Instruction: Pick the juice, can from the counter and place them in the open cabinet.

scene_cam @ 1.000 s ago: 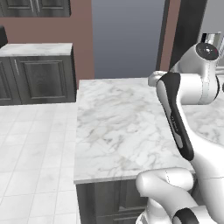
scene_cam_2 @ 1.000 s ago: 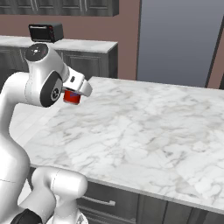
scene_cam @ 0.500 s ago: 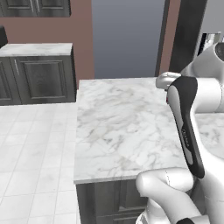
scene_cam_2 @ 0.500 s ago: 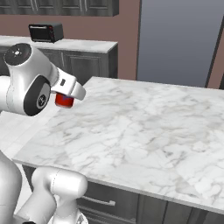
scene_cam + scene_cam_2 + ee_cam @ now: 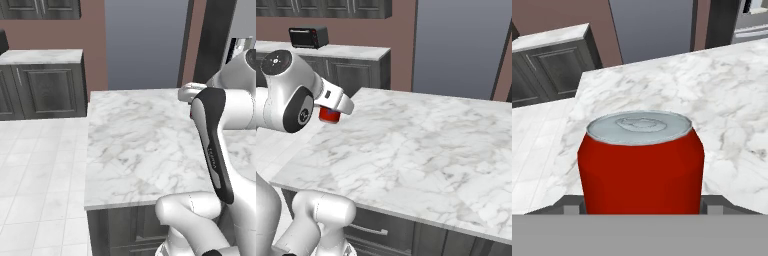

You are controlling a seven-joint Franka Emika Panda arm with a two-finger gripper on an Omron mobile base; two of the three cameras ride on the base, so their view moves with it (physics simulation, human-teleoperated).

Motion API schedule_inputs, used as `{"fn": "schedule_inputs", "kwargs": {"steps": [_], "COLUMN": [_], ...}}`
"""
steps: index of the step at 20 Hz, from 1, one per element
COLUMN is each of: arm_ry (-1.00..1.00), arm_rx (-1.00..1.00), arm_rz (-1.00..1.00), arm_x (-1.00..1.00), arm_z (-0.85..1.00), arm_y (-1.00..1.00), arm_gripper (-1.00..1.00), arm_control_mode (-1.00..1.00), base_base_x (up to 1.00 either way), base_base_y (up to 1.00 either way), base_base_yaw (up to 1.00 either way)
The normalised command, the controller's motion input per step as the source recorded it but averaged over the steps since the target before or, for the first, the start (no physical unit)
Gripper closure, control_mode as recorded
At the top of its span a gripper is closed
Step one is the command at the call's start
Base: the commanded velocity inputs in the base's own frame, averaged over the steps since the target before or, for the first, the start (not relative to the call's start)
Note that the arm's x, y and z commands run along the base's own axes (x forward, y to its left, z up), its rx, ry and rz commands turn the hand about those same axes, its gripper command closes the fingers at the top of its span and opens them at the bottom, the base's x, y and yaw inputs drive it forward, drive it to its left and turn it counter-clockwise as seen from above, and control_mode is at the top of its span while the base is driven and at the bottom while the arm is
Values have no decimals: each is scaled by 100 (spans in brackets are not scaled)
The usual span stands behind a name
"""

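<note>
The can [image 5: 329, 115] shows as a small red patch at the left of the right base view, its top and upper body hidden behind the white hand. In the hand view the can [image 5: 641, 162] is cut off along the bottom, its base unseen. The counter [image 5: 135, 145] runs behind the arm at the right edge of the left base view

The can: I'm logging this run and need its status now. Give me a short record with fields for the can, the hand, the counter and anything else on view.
can: red with a silvery top, upright, close before the hand camera
hand: shut on the can, carried at the counter's left edge
counter: white-and-grey marble slab over dark fronts
toaster oven: black, on the far counter against the back wall
</note>
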Motion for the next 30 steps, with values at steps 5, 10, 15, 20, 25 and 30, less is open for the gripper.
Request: {"fn": "schedule_inputs", "kwargs": {"steps": [5,10,15,20,25,30], "arm_ry": [0,0,0,0,0,0], "arm_rx": [0,0,0,0,0,0], "arm_rz": [0,0,0,0,0,0], "arm_x": [0,0,0,0,0,0], "arm_z": [0,0,0,0,0,0], "arm_y": [0,0,0,0,0,0], "arm_gripper": [100,100,100,100,100,100], "arm_control_mode": [100,100,100,100,100,100], "base_base_x": [-5,-24,-25,-18,0,0], "base_base_y": [3,3,0,0,0,0], "base_base_yaw": [5,38,55,71,83,94]}}
